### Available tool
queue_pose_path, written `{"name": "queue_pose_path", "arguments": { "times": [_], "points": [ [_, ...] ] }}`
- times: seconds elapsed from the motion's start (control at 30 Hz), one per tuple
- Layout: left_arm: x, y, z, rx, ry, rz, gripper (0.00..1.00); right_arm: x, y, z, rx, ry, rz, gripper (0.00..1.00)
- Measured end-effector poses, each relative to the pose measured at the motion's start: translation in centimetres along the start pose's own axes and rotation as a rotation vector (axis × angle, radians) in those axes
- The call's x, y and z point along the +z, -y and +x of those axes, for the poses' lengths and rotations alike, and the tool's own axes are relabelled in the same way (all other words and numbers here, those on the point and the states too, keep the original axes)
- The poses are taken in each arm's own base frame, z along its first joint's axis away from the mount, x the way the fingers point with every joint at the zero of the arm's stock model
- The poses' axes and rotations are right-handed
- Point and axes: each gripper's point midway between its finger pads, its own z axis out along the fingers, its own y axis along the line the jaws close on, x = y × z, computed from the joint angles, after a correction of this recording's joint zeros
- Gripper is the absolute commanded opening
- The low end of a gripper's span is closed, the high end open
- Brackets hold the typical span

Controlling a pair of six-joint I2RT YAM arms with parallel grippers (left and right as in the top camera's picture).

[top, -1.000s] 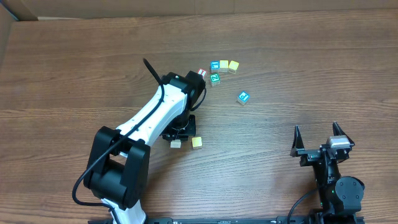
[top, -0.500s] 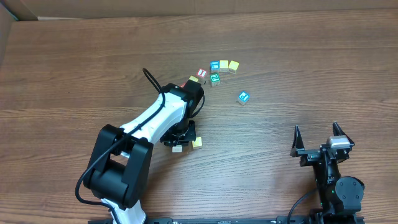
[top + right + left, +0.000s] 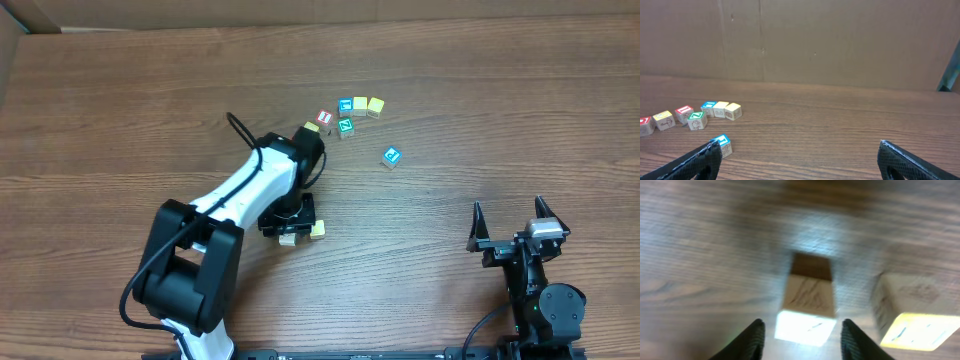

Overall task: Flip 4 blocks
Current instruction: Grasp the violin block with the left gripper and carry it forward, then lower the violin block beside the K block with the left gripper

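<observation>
Nearest the robot's base, well to the right of the cream block point(image 3: 288, 238) and closer in than it, the right gripper point(image 3: 510, 215) is parked above the wooden counter point(image 3: 120, 120). Its two fingers are spread wide with nothing between them.

The left gripper point(image 3: 802, 330) points down directly over the cream block. In the blurred left wrist view its dark fingertips point(image 3: 756, 332) stand apart on either side of the block with a thin strip of counter showing at each side. The gripper looks open around the block, not clamped on it. The block sits flat on the counter.

Just to the right of the cream block, close but not touching, lies the yellow block point(image 3: 317, 229).

Farther out and to the right of the cream block, the blue block point(image 3: 391, 156) sits alone, a white letter facing up. Farther still, a little to the right, the teal block point(image 3: 345, 126) rests at the near edge of a small cluster that also holds a red block point(image 3: 323, 118) and a few others.

As a judgement, the task seems about halfway. The cream and yellow blocks lie apart from the cluster by the working gripper, which suggests they have been handled. The blue and teal blocks probably remain to be flipped. The pictures do not show which faces were turned
</observation>
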Motion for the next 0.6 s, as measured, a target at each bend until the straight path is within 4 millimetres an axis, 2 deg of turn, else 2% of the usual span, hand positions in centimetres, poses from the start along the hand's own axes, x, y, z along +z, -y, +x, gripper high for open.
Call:
{"name": "queue_pose_path", "arguments": {
  "times": [0.07,0.17,0.23,0.3,0.47,0.6],
  "points": [
    [-1.1,-0.8,-0.7,-0.039,-0.008,0.022,0.39,0.0,0.0,0.0,0.0,0.0,0.0,1.0],
    [-3.6,-1.8,-3.2,-0.109,0.034,0.079,0.39,0.0,0.0,0.0,0.0,0.0,0.0,1.0],
    [-5.2,-2.5,-4.9,-0.138,0.071,0.113,0.34,0.0,0.0,0.0,0.0,0.0,0.0,1.0],
    [-5.9,-3.2,-5.4,-0.154,0.082,0.125,0.05,0.0,0.0,0.0,0.0,0.0,0.0,1.0],
    [-5.3,-4.2,-4.3,-0.128,0.036,0.089,0.04,0.0,0.0,0.0,0.0,0.0,0.0,1.0],
    [-3.2,-5.0,-2.7,-0.118,-0.02,0.042,0.04,0.0,0.0,0.0,0.0,0.0,0.0,1.0]
  ]
}}
